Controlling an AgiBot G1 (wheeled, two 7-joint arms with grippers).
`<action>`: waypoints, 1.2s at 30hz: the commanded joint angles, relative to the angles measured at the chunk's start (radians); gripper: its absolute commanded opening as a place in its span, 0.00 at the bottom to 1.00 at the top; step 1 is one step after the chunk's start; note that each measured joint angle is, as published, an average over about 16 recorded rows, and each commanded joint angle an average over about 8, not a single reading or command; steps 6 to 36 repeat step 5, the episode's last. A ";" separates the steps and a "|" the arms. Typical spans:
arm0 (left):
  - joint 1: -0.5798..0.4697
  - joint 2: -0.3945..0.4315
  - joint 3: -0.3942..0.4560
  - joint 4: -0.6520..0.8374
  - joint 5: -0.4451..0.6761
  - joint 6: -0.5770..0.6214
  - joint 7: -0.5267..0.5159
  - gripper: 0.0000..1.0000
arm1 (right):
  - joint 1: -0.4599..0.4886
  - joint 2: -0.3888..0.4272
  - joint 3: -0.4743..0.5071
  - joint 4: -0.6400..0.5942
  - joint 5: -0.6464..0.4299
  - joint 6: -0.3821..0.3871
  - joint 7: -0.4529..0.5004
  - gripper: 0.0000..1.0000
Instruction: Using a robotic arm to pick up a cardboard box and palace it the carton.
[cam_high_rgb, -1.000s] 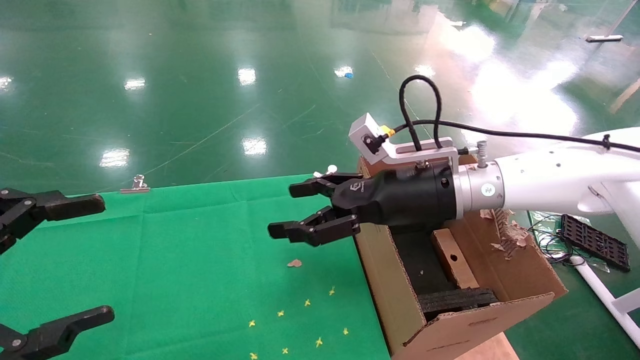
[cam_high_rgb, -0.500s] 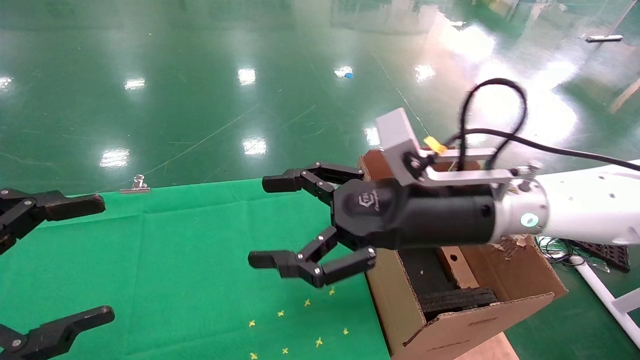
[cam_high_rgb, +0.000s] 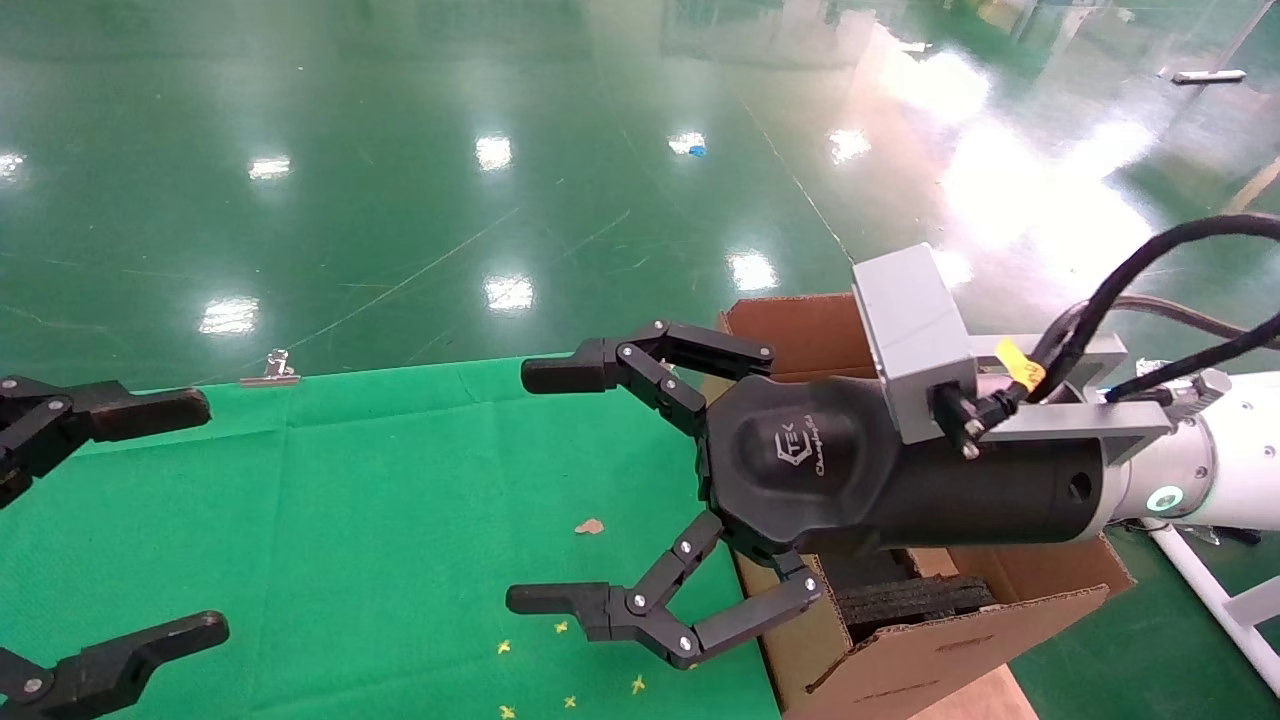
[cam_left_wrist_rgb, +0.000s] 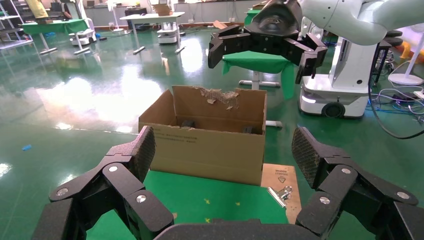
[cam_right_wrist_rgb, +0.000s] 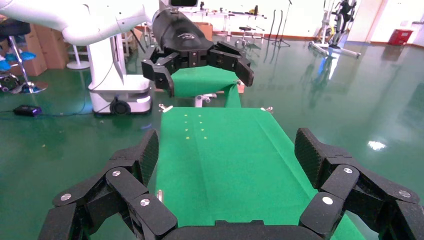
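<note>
The carton stands at the right end of the green table, with black foam inside it. It also shows in the left wrist view, with torn flaps. The small cardboard box is hidden behind my right gripper. My right gripper on the white arm is wide open and empty. It hangs above the carton's left wall and reaches out over the table. The left wrist view shows it above the carton. My left gripper is open and empty at the table's left end.
A binder clip sits on the table's far edge, and another clip beside the carton on a wooden board. Yellow marks and a brown scrap lie on the cloth. Green floor surrounds the table.
My right gripper has risen and drawn nearer, and its fingers are still wide open. It now covers the small box that showed inside the carton. The left arm has not moved.
</note>
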 joint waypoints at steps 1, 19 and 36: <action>0.000 0.000 0.000 0.000 0.000 0.000 0.000 1.00 | -0.004 0.001 0.005 0.004 0.001 -0.001 0.000 1.00; 0.000 0.000 0.000 0.000 0.000 0.000 0.000 1.00 | 0.002 0.000 -0.004 -0.003 0.001 0.000 0.002 1.00; 0.000 0.000 0.000 0.000 0.000 0.000 0.000 1.00 | 0.002 0.000 -0.004 -0.003 0.001 0.000 0.002 1.00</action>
